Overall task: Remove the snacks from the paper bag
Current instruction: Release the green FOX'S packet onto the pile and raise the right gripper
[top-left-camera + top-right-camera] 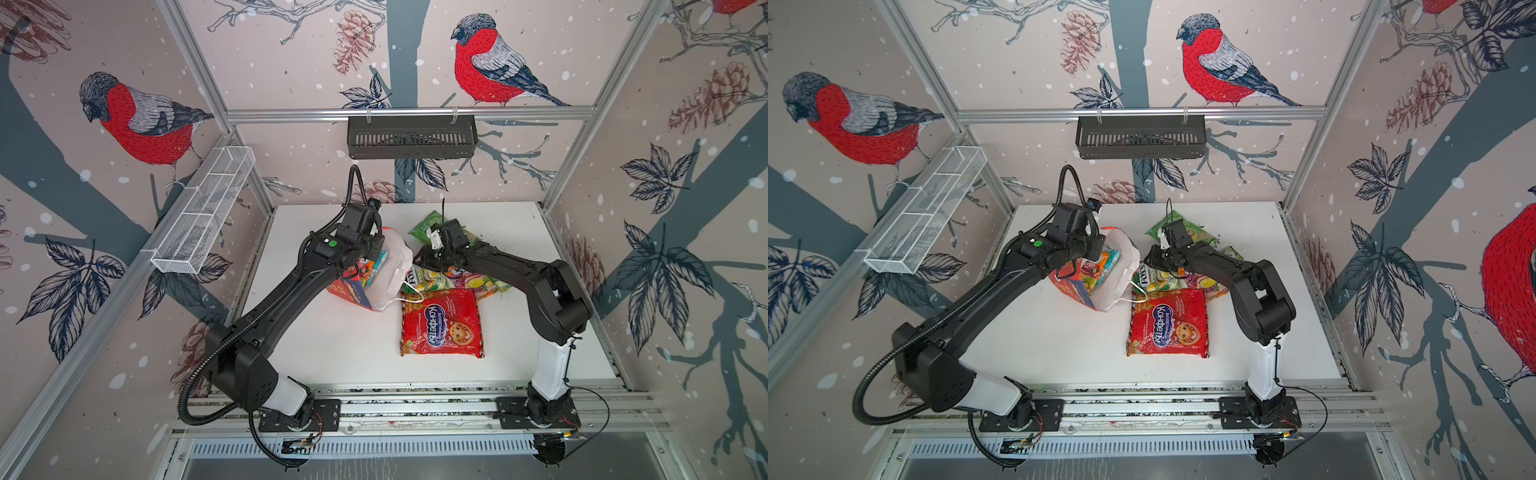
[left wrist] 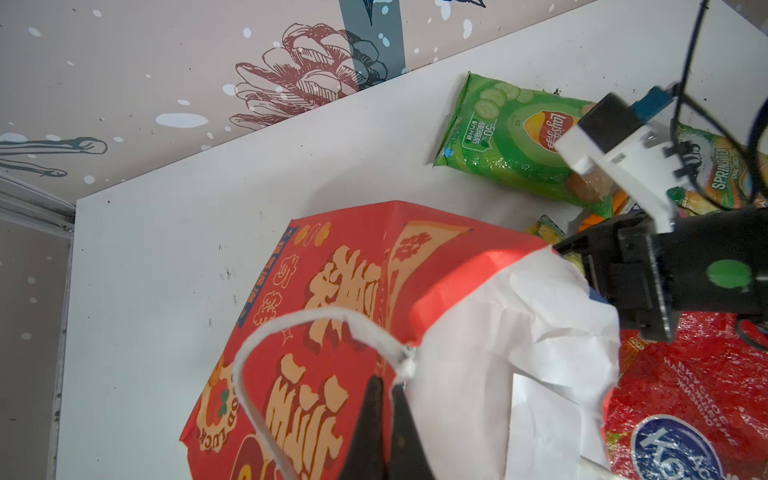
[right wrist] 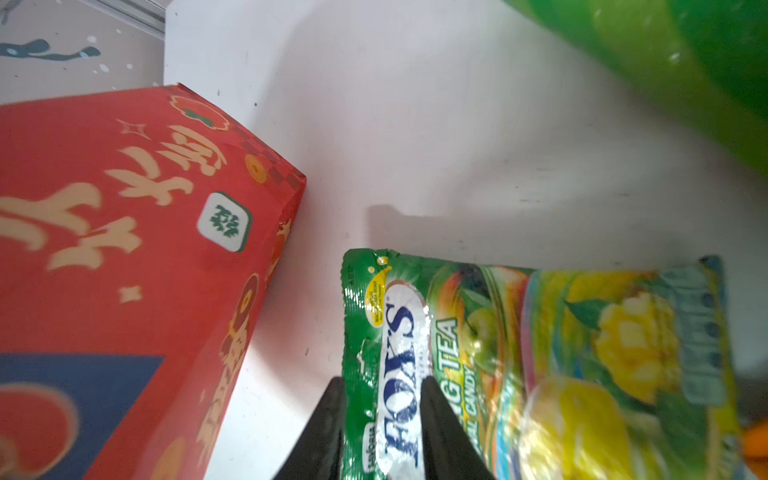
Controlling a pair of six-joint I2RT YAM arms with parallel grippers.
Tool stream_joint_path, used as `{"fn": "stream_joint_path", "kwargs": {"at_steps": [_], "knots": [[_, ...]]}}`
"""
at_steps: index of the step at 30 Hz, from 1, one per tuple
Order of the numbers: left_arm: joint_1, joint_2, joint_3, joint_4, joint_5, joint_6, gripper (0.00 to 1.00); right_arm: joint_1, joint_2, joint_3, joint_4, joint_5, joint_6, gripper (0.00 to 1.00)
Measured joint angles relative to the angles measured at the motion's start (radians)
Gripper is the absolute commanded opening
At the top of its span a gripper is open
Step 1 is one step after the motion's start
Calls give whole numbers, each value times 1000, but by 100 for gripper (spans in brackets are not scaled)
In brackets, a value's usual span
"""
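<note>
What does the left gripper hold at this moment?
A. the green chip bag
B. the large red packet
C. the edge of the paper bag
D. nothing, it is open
C: in the left wrist view the left gripper is shut on the edge of the paper bag, beside its white cord handle.

We see three walls [image 1: 291,62] covered with pale wallpaper: red-breasted birds [image 1: 486,62], pine cones [image 1: 353,41], dark leaves and grey-blue branches with white dots. An aluminium frame [image 1: 407,113] runs along the wall edges. On its rear bar hangs a black basket [image 1: 411,139]; on the left wall sits a white wire basket [image 1: 203,212] with compartments. Below lies a white table [image 1: 340,345] with small dark specks. At its front we see metal rails [image 1: 415,405] and a slotted grille [image 1: 374,449]. The light is even.
</note>
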Motion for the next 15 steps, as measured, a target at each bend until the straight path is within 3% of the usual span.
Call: {"fn": "stream_joint_path", "kwargs": {"at_steps": [9,15], "knots": [[0,68,68,-4,2,-5,0,-42,-248,-72,54,31,-38,35],[0,124,135,-19,7,-11,0,-33,-320,-40,66,-109,-107,37]]}}
